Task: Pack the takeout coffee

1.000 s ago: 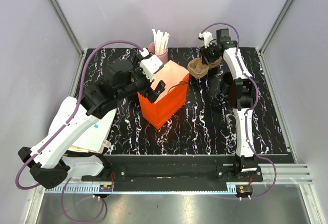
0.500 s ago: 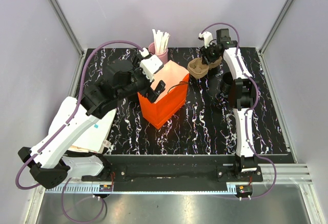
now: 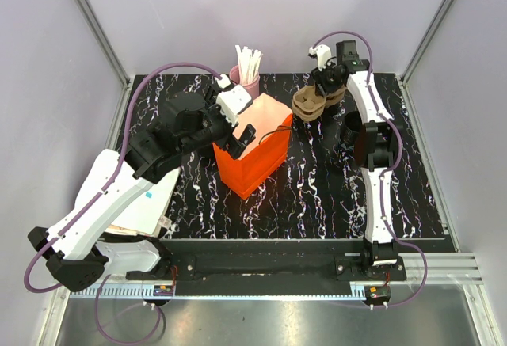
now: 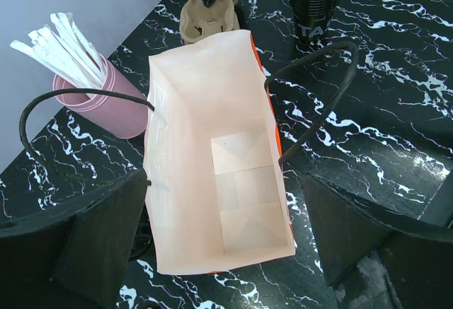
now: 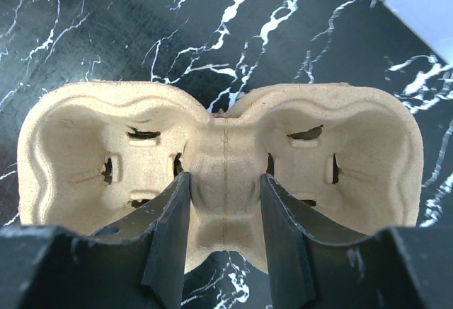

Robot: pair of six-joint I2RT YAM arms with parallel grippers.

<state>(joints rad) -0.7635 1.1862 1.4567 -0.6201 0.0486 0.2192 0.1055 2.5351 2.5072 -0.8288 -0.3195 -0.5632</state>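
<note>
1. My left claw [image 4: 223,189] is spread as wide as it goes, 1 finger on each side of the near end of the bag's [image 4: 191,111] open mouth. Whether the fingers touch the paper I cannot tell.
2. The bag stands upright near the middle of the desk [image 3: 317,195], orange outside and pale inside. Through the left wrist camera I see down to its folded bottom, with nothing lying on it.
3. Its 2 black handles [image 4: 333,90] arch outward, 1 over each long side.
4. My right claw [image 5: 225,182] is at the far side of the desk, pinching the raised middle ridge of a pulp carrier [image 5: 99,146], with 1 finger in each of the 2 cup wells.
5. The carrier is tan and both wells are empty. From above it sits just beyond the bag's far right corner. I cannot tell whether it rests on the desk or hangs just off it.
6. A pink cup [image 4: 92,107] holding white sticks [image 4: 64,47] stands at the far side, just left of the bag.
7. A ribbed black stack [image 4: 315,5] stands upright to the right of the bag, close beside my right arm's forearm.
8. I cannot pick out the coffee cup in any of the 3 views, so I cannot say where it is; it is not in the bag.
</note>
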